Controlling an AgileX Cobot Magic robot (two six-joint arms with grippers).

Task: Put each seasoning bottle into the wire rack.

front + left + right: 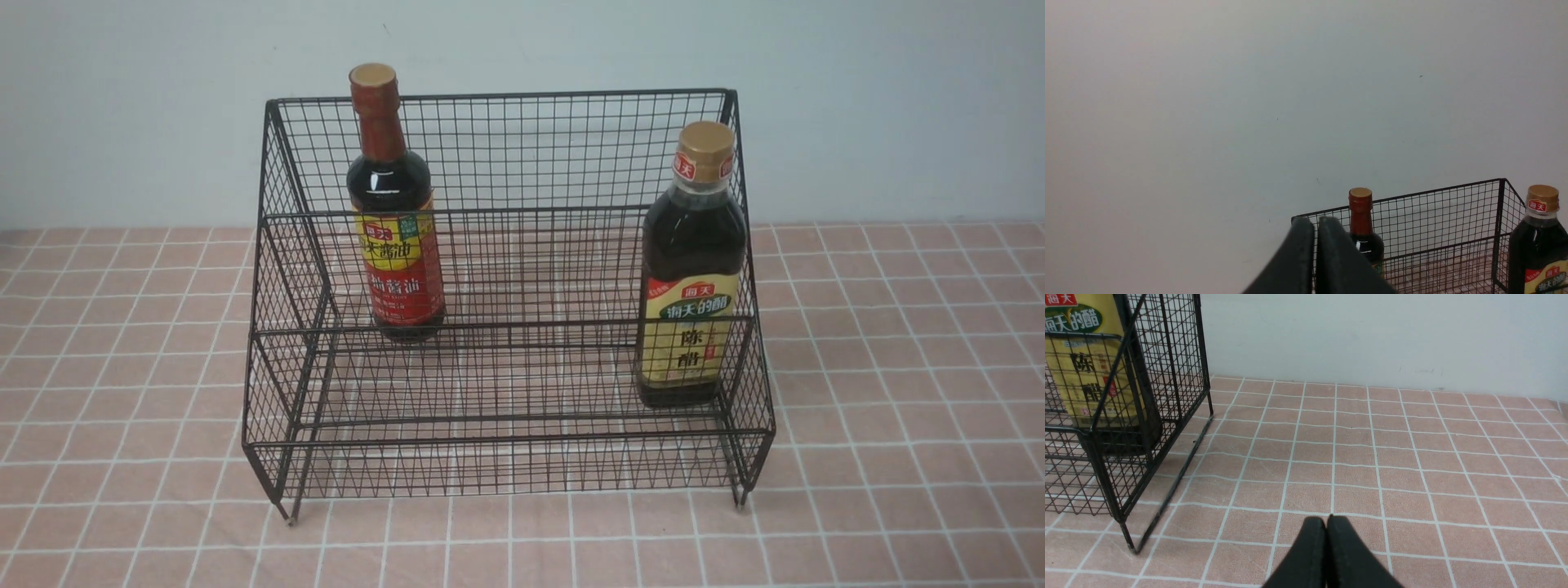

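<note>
Can see the wire rack (506, 324) across the middle of the front view, standing on the worktop (890, 392). Can make out the round bottle (393, 196) upright in its rear tier, upper left of the frame, and the squarer bottle (694, 237) upright in the middle tier, right of centre, near the side mesh. Find the left arm reaching toward the wall (1208, 122), with its wrist camera facing mostly that wall and catching the rack aslant. Find the right arm aimed past the rack's right side, over bare worktop. Read both arms' jaws as closed tip to tip, gripping nothing.
</note>
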